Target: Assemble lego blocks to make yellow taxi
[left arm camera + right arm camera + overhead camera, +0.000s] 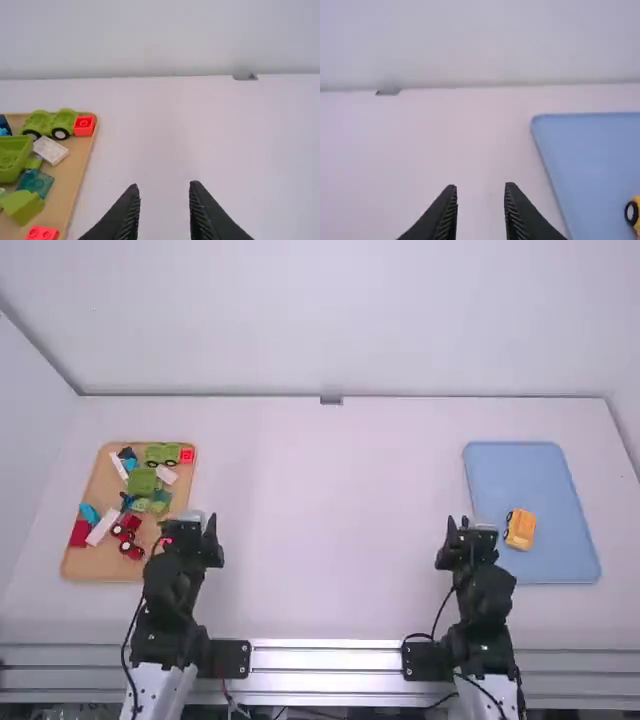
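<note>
Your job looks all but finished: the yellow taxi [519, 529] sits on the blue tray [510, 475] at the right, its dark wheels towards the tray's left side. I'd judge the build complete, though you cannot check from here that every brick is pressed fully home. What is probably left is a look over it and nothing more.

At the left, the tan tray [100, 485] holds the other pieces: a green wheeled car [49, 122] with a red brick [84, 125] just beside it at the far right corner, a whitish brick [50, 149], and more green, red and blue parts nearer you. They seem to be spares, so you can probably leave them.

Your left fingers [164, 186] are nearly closed with nothing between them, and so are your right fingers [479, 188]. The left pair hangs by the tan tray's near right part, the right pair just left of the blue tray.

For moving, you have the wide middle of the table [330, 510] between the trays. Mind the blue tray's left edge if you swing the right arm outward, since the taxi sits close inside it, and mind the wall [330, 320] along the far edge.
</note>
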### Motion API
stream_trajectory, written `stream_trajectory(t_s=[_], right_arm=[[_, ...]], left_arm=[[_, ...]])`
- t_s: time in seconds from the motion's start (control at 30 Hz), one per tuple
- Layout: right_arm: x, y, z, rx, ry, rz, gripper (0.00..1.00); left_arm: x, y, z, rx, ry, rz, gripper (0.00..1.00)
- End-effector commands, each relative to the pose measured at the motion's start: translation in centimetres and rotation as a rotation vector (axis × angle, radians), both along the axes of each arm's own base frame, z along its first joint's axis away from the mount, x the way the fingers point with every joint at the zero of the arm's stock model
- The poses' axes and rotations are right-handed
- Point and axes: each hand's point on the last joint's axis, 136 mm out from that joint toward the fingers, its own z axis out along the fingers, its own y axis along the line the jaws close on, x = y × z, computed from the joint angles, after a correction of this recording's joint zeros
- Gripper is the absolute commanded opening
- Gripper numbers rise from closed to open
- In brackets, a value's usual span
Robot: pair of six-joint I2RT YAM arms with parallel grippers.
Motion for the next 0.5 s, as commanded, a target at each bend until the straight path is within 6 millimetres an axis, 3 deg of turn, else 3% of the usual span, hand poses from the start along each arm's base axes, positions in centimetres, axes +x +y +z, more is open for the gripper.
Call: stream_trajectory(t_s=[0.0, 0.13, 0.47], right_arm=[[-0.1, 0.0, 0.3, 0.003, -0.025, 0.001, 0.2], [-0.2, 0.0, 1.3, 0.003, -0.072, 0.001, 0.15], [-0.2, 0.0, 1.3, 0.003, -0.072, 0.001, 0.02]], left_arm=[[-0.2, 0.1, -0.8, -0.006, -0.009, 0.008, 0.22], [-0.3, 0.1, -0.5, -0.006, -0.047, 0.007, 0.16], [-0.5, 0.1, 1.3, -0.006, -0.128, 0.007, 0.03]])
